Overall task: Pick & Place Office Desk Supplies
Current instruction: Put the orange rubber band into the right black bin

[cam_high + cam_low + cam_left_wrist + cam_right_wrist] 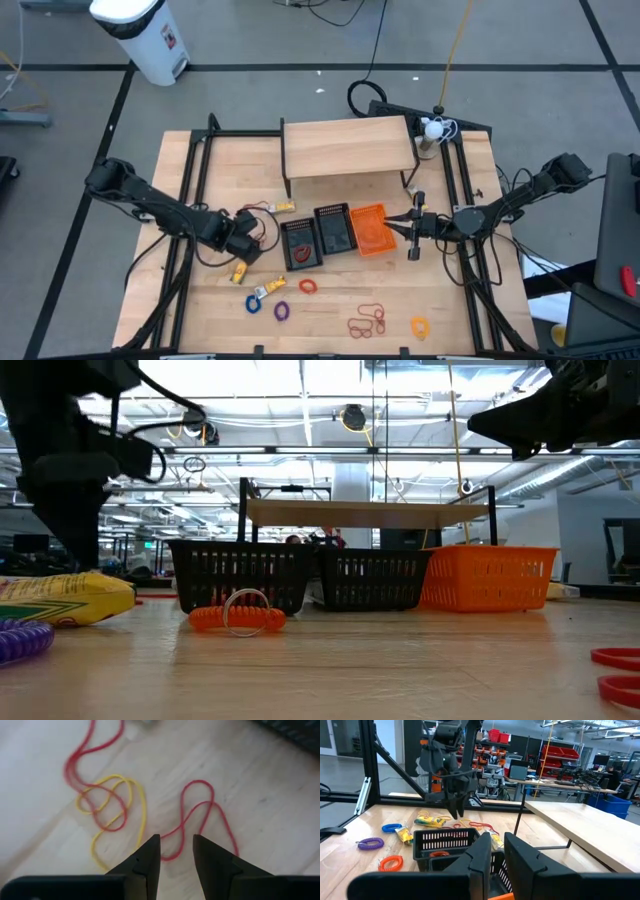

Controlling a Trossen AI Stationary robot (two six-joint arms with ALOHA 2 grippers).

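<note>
My left end effector (174, 851) hangs low over tangled elastic loops; my right one waits above the orange basket.

From the left wrist view my left fingers (145, 862) stand narrowly apart, gripping nothing, with a red elastic loop (205, 817) running into the gap between their tips and a yellow loop (131, 802) just beside it on the desk (330, 315); I cannot tell whether the tips touch the wood. My right end effector (497, 850) is nearly closed and empty, above the right edge of the orange basket (368, 229). Toward the desk's front edge lie an orange coil (237, 619), a purple coil (281, 312), a blue ring (252, 303), yellow oblong pieces (239, 273) and red loops (366, 323). In the low view my left end effector is a dark silhouette, its tips hidden behind a yellow packet (62, 598).
</note>
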